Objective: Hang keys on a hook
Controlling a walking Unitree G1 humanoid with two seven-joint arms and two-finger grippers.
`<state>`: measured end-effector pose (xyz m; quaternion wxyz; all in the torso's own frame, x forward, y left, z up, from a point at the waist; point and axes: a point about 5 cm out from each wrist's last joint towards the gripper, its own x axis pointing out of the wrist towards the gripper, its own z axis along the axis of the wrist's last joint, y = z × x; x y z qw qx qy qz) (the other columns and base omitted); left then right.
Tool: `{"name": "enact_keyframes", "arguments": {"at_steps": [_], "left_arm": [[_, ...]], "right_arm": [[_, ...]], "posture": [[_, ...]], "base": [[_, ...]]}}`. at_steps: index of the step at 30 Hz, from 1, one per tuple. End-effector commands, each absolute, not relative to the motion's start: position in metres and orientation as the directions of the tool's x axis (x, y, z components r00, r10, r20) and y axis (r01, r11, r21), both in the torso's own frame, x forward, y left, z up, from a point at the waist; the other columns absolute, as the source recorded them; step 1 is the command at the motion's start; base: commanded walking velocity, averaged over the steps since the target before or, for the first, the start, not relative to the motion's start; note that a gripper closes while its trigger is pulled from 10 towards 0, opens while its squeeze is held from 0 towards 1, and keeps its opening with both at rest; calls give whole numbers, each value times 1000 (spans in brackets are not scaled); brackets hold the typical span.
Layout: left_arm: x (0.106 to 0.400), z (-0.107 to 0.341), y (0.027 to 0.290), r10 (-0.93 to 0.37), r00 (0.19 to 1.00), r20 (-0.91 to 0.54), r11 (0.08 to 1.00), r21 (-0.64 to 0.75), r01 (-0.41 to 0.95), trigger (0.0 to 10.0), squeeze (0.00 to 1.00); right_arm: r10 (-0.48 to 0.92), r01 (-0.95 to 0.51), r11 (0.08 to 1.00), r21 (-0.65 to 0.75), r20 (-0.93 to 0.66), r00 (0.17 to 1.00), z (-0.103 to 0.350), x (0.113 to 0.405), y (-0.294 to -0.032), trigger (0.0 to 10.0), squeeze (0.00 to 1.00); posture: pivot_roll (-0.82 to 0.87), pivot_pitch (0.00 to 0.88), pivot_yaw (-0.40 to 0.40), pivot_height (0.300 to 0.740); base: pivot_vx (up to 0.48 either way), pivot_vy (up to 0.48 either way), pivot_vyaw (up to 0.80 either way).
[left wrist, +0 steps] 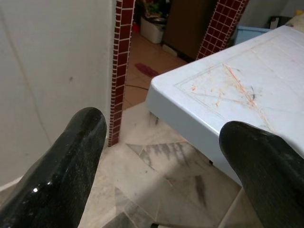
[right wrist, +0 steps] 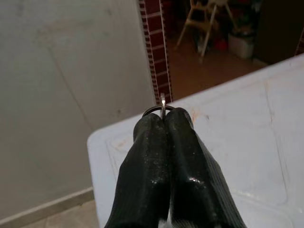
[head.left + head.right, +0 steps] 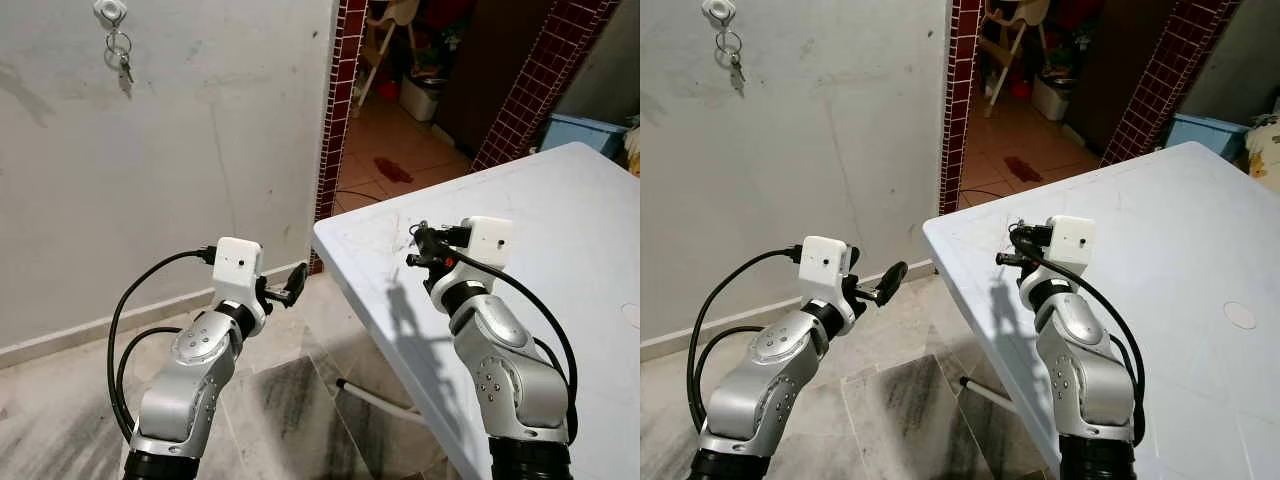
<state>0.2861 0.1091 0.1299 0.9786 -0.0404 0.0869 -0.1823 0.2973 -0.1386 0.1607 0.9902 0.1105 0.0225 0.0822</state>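
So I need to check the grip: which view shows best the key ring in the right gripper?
The right wrist view: the right gripper is pinched shut on the key ring, whose metal loop peeks out past the fingertips. In the eye views the ring is too small to make out at that gripper over the table.

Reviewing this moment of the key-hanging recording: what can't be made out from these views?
- Keys in the right gripper: right wrist view, the shut black fingers hide all but a thin metal key ring.
- White wall hook: left eye view, cut by the top edge.
- Hanging key bunch: too small to count.
- Left gripper: open, empty.
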Motion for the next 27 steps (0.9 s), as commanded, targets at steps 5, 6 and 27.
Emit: {"name": "enact_keyframes", "arguments": {"at_steps": [5,6,27], "left_arm": [[290,131,113,-307,939,-155,952,-60,301,10000,0],[290,131,113,-307,939,-155,952,-60,301,10000,0],[292,127,123,-238,951,-197,971,-23,239,10000,0]], "right_arm": [[201,-209,959,190,63,978,173,291,-134,10000,0],[201,-209,959,190,63,978,173,291,-134,10000,0],[192,-201,956,214,63,979,168,291,-128,10000,0]], "posture": [[115,0,-66,740],[115,0,-66,740],[135,17,-47,740]], "base": [[0,0,0],[0,0,0],[0,0,300]]}}
